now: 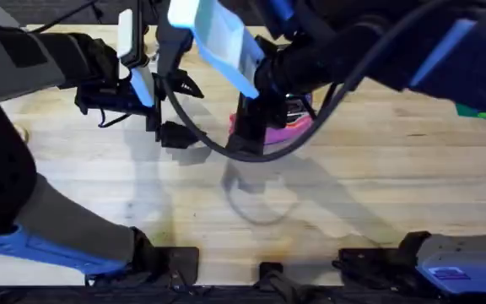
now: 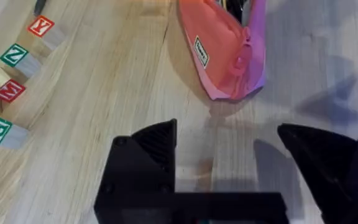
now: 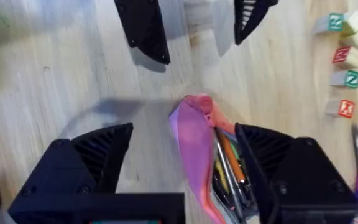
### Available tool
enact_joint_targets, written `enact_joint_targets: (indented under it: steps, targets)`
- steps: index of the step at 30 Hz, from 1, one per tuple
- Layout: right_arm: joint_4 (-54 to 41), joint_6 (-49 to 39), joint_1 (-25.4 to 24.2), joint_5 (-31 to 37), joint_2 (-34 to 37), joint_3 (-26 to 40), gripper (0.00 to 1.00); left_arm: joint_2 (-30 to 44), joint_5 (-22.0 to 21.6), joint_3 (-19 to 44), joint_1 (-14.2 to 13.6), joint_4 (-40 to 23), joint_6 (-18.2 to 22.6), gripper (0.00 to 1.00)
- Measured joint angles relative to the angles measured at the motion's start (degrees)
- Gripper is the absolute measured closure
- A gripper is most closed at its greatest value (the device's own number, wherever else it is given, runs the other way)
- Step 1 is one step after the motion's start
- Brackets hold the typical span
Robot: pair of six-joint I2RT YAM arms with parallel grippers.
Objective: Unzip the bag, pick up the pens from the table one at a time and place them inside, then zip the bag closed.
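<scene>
Right wrist view looks down on the soft pink fabric bag [image 3: 194,134], gaping open at its end to show purplish lining and slim pens [image 3: 229,171] packed inside, lying on the pale planked wooden surface [image 3: 73,74]. The right pincer [image 3: 182,168] hangs with its black ribbed fingers spread apart, one either side of the pouch. Facing it just beyond the pouch's tip, the left pincer [image 2: 250,146] is likewise spread wide and empty, with lettered wooden blocks [image 2: 8,90] off to one side.
</scene>
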Motion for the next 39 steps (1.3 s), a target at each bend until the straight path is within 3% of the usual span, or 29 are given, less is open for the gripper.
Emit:
enact_joint_targets:
  steps: [12, 21, 28, 32, 35, 36, 39]
  targets:
    - [3.0, -0.5, 0.0, 0.1, 8.0, 0.0, 0.004, 0.0, 0.0, 0.0, 0.0, 0.0, 0.0, 0.007]
    - [7.4, -7.0, -0.3, 1.5, 12.3, 0.0, 0.004, 0.0, 0.2, 0.0, 0.0, 0.0, 0.0, 0.007]
    - [9.0, -8.3, -2.5, 2.4, 14.6, 0.0, 0.005, 0.0, 0.2, 0.0, 0.0, 0.0, 0.0, 0.007]
    - [11.6, -4.4, -5.1, 2.3, 16.6, 0.0, 0.007, 0.0, 0.4, 0.0, 0.0, 0.0, 0.0, 0.007]
    - [11.6, -3.8, -5.2, 2.3, 16.8, 0.0, 0.046, 0.0, 0.4, 0.0, 0.0, 0.0, 0.0, 0.007]
    - [11.7, -3.6, -5.2, 2.3, 16.8, 0.0, 0.124, 0.0, 0.5, 0.0, 0.0, 0.0, 0.0, 0.007]
    - [11.7, -3.3, -5.2, 2.3, 16.9, 0.0, 0.192, 0.0, 0.6, 0.0, 0.0, 0.0, 0.0, 0.007]
